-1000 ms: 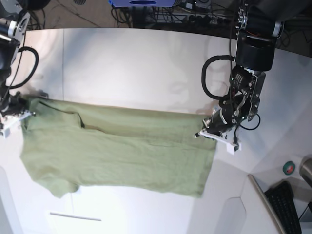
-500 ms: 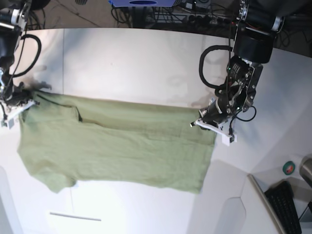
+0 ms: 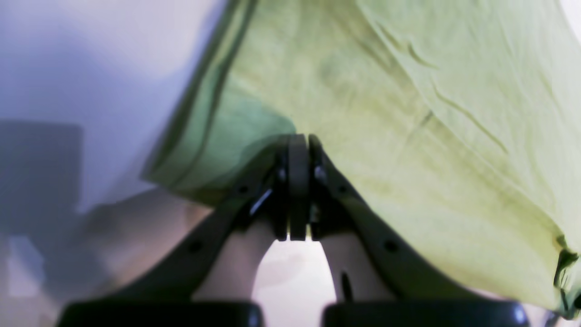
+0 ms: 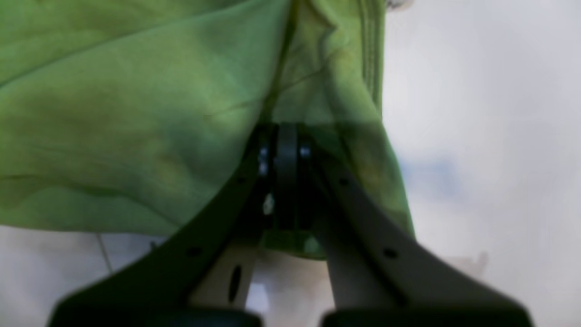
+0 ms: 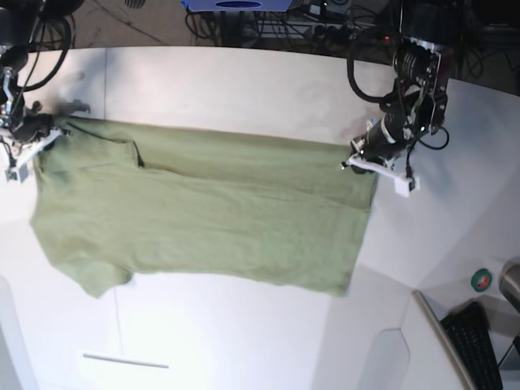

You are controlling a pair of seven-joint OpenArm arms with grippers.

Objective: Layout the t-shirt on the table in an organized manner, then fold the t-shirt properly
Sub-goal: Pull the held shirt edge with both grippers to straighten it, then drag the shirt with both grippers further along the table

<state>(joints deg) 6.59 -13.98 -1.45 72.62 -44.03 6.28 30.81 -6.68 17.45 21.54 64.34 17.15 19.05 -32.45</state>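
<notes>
The sage-green t-shirt [image 5: 203, 215] is stretched wide across the white table [image 5: 227, 89], held by its far corners. In the base view my left gripper [image 5: 363, 160] is shut on the shirt's right far corner, at the hem. My right gripper [image 5: 39, 134] is shut on the left far corner by the shoulder. The left wrist view has the jaws pressed together at the left gripper [image 3: 298, 147] with the t-shirt [image 3: 408, 113] draped over them. In the right wrist view the right gripper [image 4: 286, 136] pinches the t-shirt [image 4: 136, 113] near a stitched hem.
A dark keyboard [image 5: 479, 345] and a small green-and-red roll [image 5: 483, 280] lie on a lower surface at the bottom right. Cables and dark equipment [image 5: 268, 20] crowd the floor behind the table's far edge. A thin dark line [image 5: 126, 360] marks the tabletop near the front.
Both arms have carried the shirt's held edge toward the far side of the table, and the left gripper has moved right. The cloth now lies higher in the base view and more taut.
</notes>
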